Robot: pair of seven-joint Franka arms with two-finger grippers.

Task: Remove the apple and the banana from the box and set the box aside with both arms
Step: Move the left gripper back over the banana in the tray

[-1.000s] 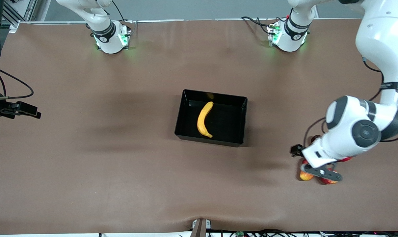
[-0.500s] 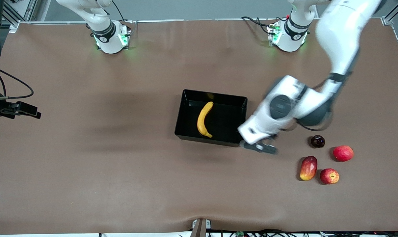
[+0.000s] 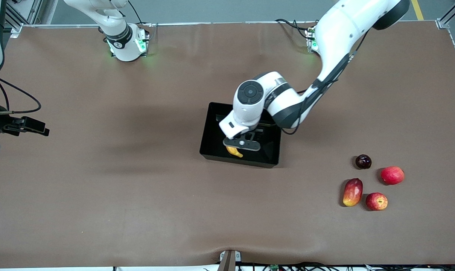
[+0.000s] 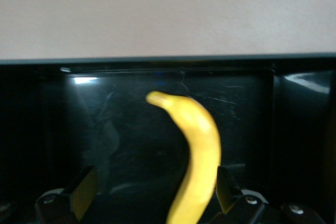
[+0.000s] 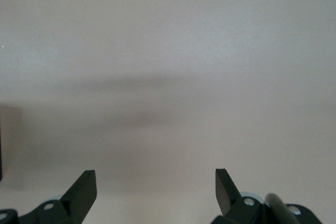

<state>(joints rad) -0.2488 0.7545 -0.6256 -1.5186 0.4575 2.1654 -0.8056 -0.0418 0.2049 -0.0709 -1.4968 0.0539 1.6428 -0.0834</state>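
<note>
The black tray (image 3: 209,130) sits mid-table with the yellow banana (image 3: 235,151) lying in it, mostly hidden under my left hand. My left gripper (image 3: 240,146) is over the tray, open and empty. In the left wrist view the banana (image 4: 199,145) lies on the tray floor (image 4: 121,129) between the open fingers, close to one fingertip (image 4: 227,187). The red apple with yellow streaks (image 3: 376,201) lies on the table toward the left arm's end. My right gripper (image 5: 156,184) is open and empty over bare table at the right arm's end (image 3: 39,129), waiting.
Beside the apple lie an oblong red-yellow mango-like fruit (image 3: 353,192), a plain red fruit (image 3: 392,175) and a small dark fruit (image 3: 363,161). The brown table (image 3: 137,180) carries nothing else.
My left arm has swung from over the loose fruits to over the tray, carrying nothing. The fruits lie uncovered. The right arm has not moved.
</note>
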